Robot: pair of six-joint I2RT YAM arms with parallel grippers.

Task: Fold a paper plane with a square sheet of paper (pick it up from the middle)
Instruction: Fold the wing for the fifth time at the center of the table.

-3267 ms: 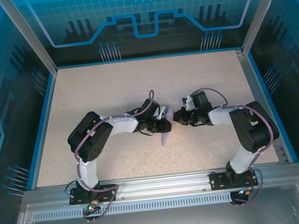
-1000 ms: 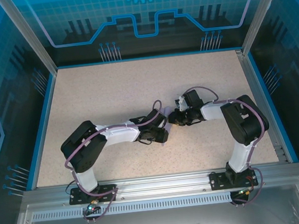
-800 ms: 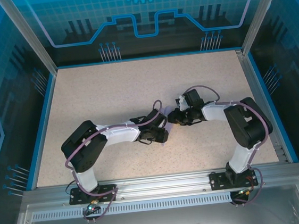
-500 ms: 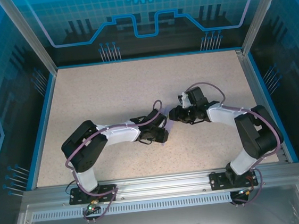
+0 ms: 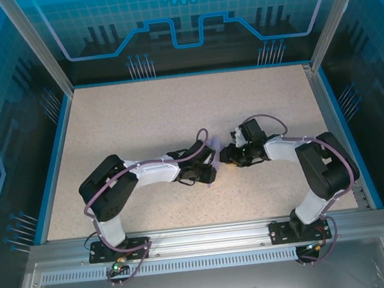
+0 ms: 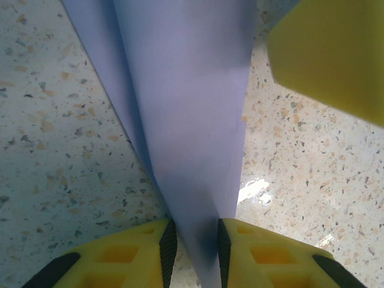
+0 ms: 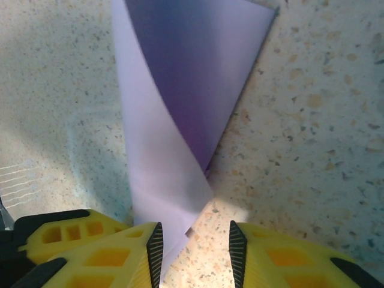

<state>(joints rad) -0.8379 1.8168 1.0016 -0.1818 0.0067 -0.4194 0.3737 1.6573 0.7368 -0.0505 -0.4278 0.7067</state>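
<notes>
The lavender sheet of paper (image 6: 186, 120) is folded into a narrow tapering shape and lies on the speckled table. My left gripper (image 6: 193, 231) is part open around its narrow end, with the paper between both black pads. My right gripper (image 7: 195, 237) is open. A folded flap of the paper (image 7: 162, 168) touches its left pad, and bare table shows between the paper and the right pad. In the top view the left gripper (image 5: 212, 168) and the right gripper (image 5: 225, 158) nearly meet at the table's middle. A yellow finger (image 6: 330, 54) of the right gripper shows beside the paper.
The speckled table (image 5: 141, 122) has a blue raised rim (image 5: 59, 151) and glass walls around it. Bare surface lies behind and to either side of the grippers. Both arm bases (image 5: 117, 248) sit at the near edge.
The right gripper's jaws have opened off the paper. It drew back a little to the right, then came back close to the left gripper. The left arm has shifted a little and is now still.
</notes>
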